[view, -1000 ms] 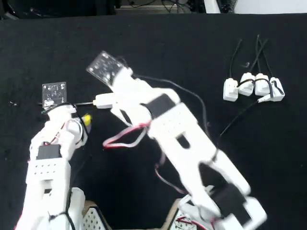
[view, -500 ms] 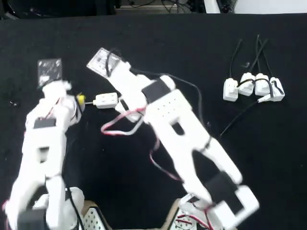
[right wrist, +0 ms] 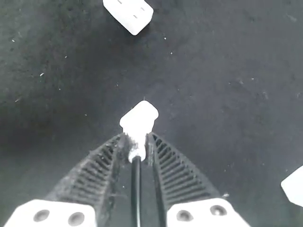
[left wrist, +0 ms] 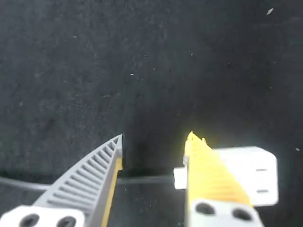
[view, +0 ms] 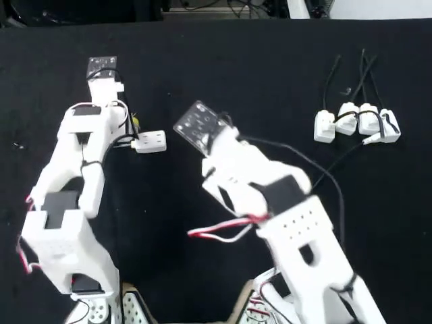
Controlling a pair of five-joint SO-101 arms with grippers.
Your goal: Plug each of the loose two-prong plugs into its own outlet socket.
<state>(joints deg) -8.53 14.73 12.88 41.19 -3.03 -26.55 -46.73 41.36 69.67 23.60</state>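
Note:
A white outlet socket [view: 152, 142] lies on the black table, left of centre. My left gripper [view: 132, 131] is right beside it. In the left wrist view this gripper [left wrist: 154, 138] is open, and the socket [left wrist: 248, 172] lies just outside its yellow finger [left wrist: 208, 175]. The socket's thin black cable [left wrist: 144, 180] runs across the gap. My right gripper [right wrist: 137, 142] is shut on a white plug [right wrist: 138, 119] whose black cable [right wrist: 136, 189] trails back between the fingers. The socket [right wrist: 129, 13] is well ahead of the plug. From above, the right arm [view: 236, 169] is at the table's middle.
Several more white plugs and sockets with black cables [view: 358, 121] are bunched at the far right of the table. Part of another white piece [right wrist: 294, 185] shows at the edge of the right wrist view. Black cloth [view: 270, 81] covers the table.
The right arm has drawn back from the socket toward the table's middle. The left arm has swung farther out and across, bringing its gripper up beside the socket.

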